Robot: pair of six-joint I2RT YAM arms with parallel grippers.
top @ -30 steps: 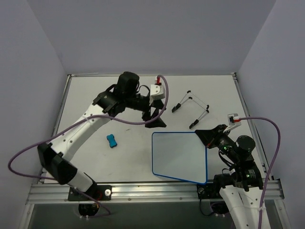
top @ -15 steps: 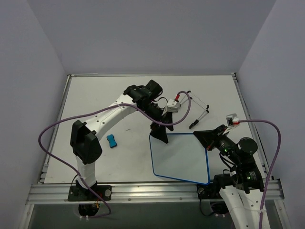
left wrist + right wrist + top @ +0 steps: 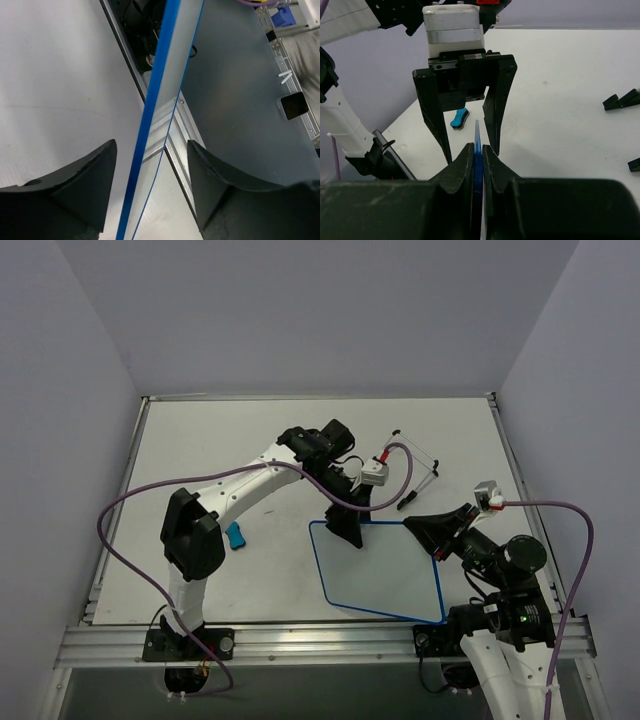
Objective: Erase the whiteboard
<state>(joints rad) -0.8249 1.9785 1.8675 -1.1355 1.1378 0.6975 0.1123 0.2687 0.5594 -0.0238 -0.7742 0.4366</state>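
Note:
The whiteboard (image 3: 385, 565) is white with a blue rim and its face looks blank. My right gripper (image 3: 432, 530) is shut on its right corner and holds it lifted; in the right wrist view its blue edge (image 3: 477, 142) sits pinched between my fingers. My left gripper (image 3: 345, 530) is open, its jaws on either side of the board's far edge. In the left wrist view the blue rim (image 3: 155, 107) runs between the two fingers without touching them. The left gripper also shows in the right wrist view (image 3: 466, 135).
The blue eraser (image 3: 235, 535) lies on the table left of the board, and also shows in the right wrist view (image 3: 459, 118). The grey wire stand (image 3: 415, 475) lies behind the board at the right. The table's front rail (image 3: 300, 640) runs below the board.
My left arm has swung right and down from the table's back until its open jaws straddle the board's far edge. The board has shifted slightly in my right gripper.

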